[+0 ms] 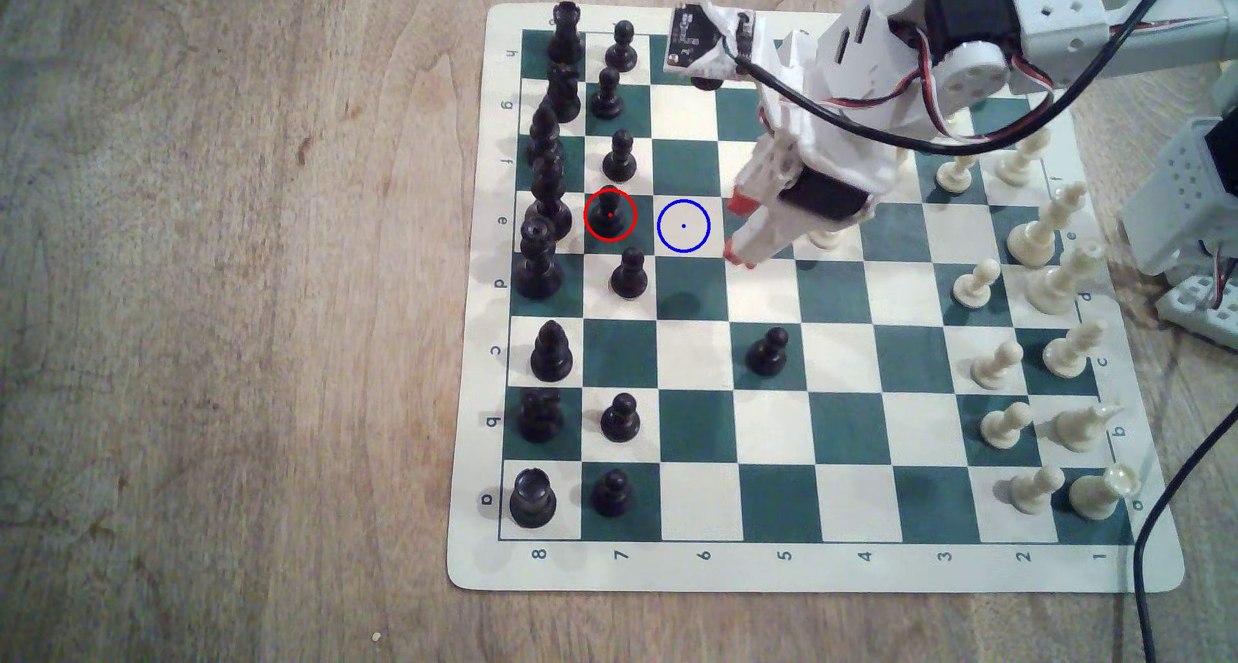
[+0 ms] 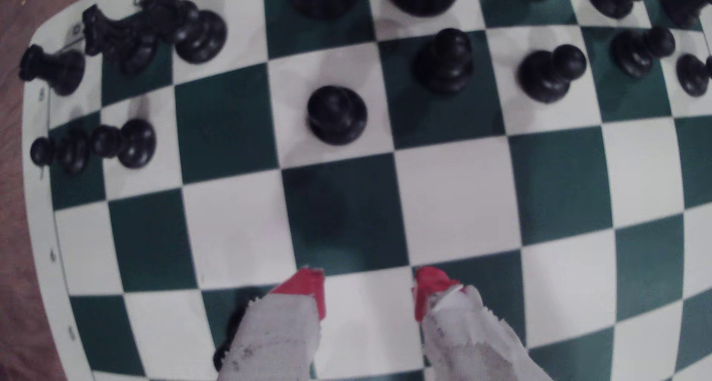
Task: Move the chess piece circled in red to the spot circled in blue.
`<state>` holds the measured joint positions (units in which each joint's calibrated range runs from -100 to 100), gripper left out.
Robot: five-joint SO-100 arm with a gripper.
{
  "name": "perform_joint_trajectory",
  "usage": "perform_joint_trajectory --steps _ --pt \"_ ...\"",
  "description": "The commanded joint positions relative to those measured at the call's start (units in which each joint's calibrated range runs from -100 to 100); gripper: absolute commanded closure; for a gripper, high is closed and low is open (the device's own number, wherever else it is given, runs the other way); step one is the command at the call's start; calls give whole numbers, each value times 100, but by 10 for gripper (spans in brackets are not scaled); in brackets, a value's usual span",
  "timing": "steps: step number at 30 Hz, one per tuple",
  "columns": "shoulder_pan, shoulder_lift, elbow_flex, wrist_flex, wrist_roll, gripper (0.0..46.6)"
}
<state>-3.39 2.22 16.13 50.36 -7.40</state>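
Note:
In the exterior view the chess piece circled in red [image 1: 609,214] is a black pawn standing upright on a dark green square in the black pawn row. The spot circled in blue [image 1: 683,225] is the bare cream square just to its right in that view. My gripper [image 1: 738,230] hovers one square further right, open, its red fingertips [image 1: 740,201] holding nothing. In the wrist view the same pawn [image 2: 443,61] stands on green beyond the cream spot [image 2: 454,200]. The gripper [image 2: 368,288] is short of both.
Neighbouring black pawns [image 1: 630,274] [image 1: 620,157] flank the circled one, with tall black back-row pieces [image 1: 549,194] behind. A lone black pawn [image 1: 767,351] stands mid-board. A cream pawn [image 1: 827,238] sits under the arm. Cream pieces [image 1: 1045,227] line the exterior view's right, beside a black cable [image 1: 1165,502].

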Motion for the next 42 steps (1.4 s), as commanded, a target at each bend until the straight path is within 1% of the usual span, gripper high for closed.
perform_joint_trajectory --steps 1,5,9,13,21,23,26,31,42 --pt "116 -197 264 -769 15 338" --pt "226 -52 363 -1309 24 338" --pt "312 185 300 -1588 54 352" --pt "343 406 282 -1965 29 337" --pt "445 780 73 -2390 0 334" --pt "460 746 82 -2423 -54 333" --pt "492 678 73 -2505 -68 331" --pt "515 737 -144 -2644 -127 313" --pt "523 1136 -852 -2595 -147 308"
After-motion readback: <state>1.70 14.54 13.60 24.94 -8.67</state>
